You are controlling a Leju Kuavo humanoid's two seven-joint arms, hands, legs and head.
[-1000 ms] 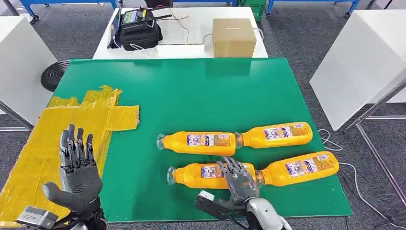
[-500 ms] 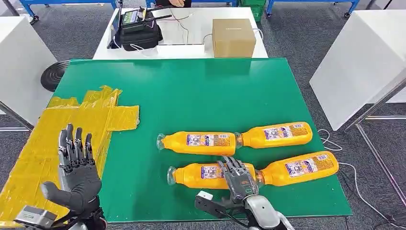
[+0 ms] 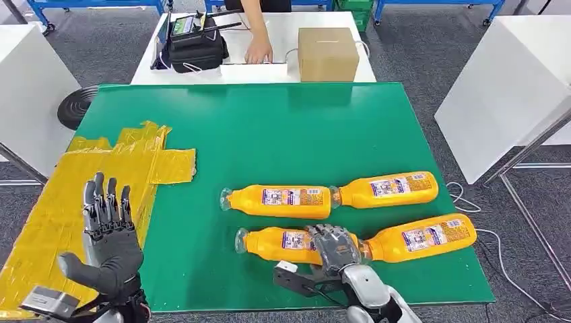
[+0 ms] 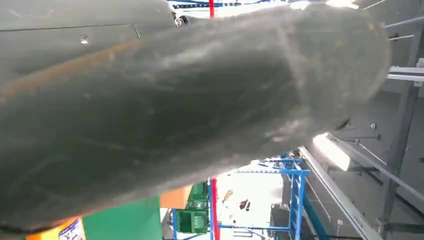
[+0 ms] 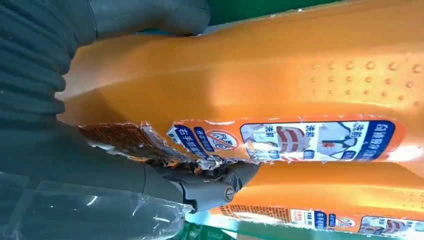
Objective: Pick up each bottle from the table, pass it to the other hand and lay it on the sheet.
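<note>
Right hand (image 3: 334, 246): fingers curled over near-left bottle (image 3: 279, 244), grasping it on green tabletop (image 3: 283, 128). Bottle long axis: crosswise, cap toward sheet (image 3: 67, 195). Left hand (image 3: 108, 242): released, fingers spread, raised over sheet, well apart. Other bottles: three, just beside.

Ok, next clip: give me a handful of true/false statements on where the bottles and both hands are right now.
1. Four orange bottles lie on the green table. True.
2. One bottle already lies on the yellow sheet. False: the sheet holds none.
3. The right hand has its fingers curled over the near left bottle. True.
4. The left hand holds a bottle. False: it is raised with fingers spread, holding nothing.
5. A person's hand rests on the white table behind. True.
</note>
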